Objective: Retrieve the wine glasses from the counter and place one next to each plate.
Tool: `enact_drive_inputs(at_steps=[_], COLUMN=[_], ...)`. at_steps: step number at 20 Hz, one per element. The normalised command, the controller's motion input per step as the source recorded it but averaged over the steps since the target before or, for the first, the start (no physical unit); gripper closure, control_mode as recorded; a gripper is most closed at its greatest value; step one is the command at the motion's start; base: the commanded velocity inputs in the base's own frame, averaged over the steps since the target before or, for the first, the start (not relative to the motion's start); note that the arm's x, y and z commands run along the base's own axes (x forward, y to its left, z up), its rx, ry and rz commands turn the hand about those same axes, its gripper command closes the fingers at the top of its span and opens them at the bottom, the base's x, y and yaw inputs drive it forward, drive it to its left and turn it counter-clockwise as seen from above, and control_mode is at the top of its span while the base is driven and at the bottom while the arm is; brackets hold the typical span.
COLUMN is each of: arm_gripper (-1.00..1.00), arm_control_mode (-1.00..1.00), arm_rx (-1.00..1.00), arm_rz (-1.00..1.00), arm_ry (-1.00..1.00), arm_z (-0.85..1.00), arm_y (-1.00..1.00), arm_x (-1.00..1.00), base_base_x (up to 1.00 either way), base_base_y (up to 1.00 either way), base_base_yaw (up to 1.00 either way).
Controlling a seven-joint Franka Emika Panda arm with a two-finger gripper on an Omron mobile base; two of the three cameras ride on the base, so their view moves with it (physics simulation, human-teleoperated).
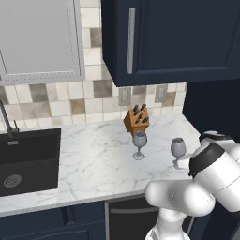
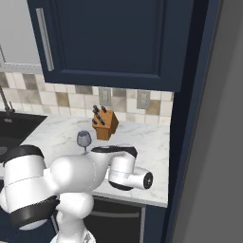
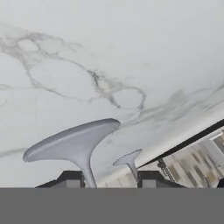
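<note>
Left base view first: both wine glasses stand on the counter [image 1: 89, 161]. One glass [image 1: 139, 143] sits just in front of the knife block [image 1: 137, 120], and the other glass [image 1: 177, 149] is off to its right near the counter's front edge, right up against the robot's arm [image 1: 206, 178]. Both are upright with the bowl opening up and the foot flat on the marble, so the long axis runs straight up through the stem. The sink [image 1: 28, 157] is well off to the left. Right base view: the glass by the knife block [image 2: 84, 139] shows past the arm [image 2: 71, 175], which reaches low over the front of the counter [image 2: 142, 142] with the hand tucked down near the edge. Hand view: this one is rolled over, so the marble fills the top and the closer glass shows foot-up, with its round foot [image 3: 74, 142] big in frame and the thin stem running down between the finger tips. The second glass's foot [image 3: 129, 158] is smaller behind it. The gripper [image 3: 109, 180] has its jaws apart on either side of that stem. There's a visible gap on one side, so I wouldn't call it clamped yet. My read is we're at the grab on the first glass. Next it needs to pinch the stem squarely, then lift straight up so the glass stays vertical and clears the other one before it gets carried to a plate. A thin stem can slip or tip if the squeeze lands off-centre.
</note>
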Motion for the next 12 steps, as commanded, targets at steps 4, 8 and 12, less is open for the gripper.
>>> enact_drive_inputs(at_steps=[4,8,12], arm_gripper=[1.0,1.0,1.0], arm_control_mode=[-1.0,-1.0,-1.0], arm_rx=[0.0,0.0,0.01], arm_rz=[0.0,0.05,0.08], arm_ry=[-0.01,-0.23,-0.3], arm_z=[0.0,0.3,0.68], arm_y=[0.06,0.01,0.0], arm_x=[0.0,0.0,-0.09], base_base_x=[0.0,0.0,0.0], base_base_y=[0.0,0.0,0.0], base_base_yaw=[0.0,0.0,0.0])
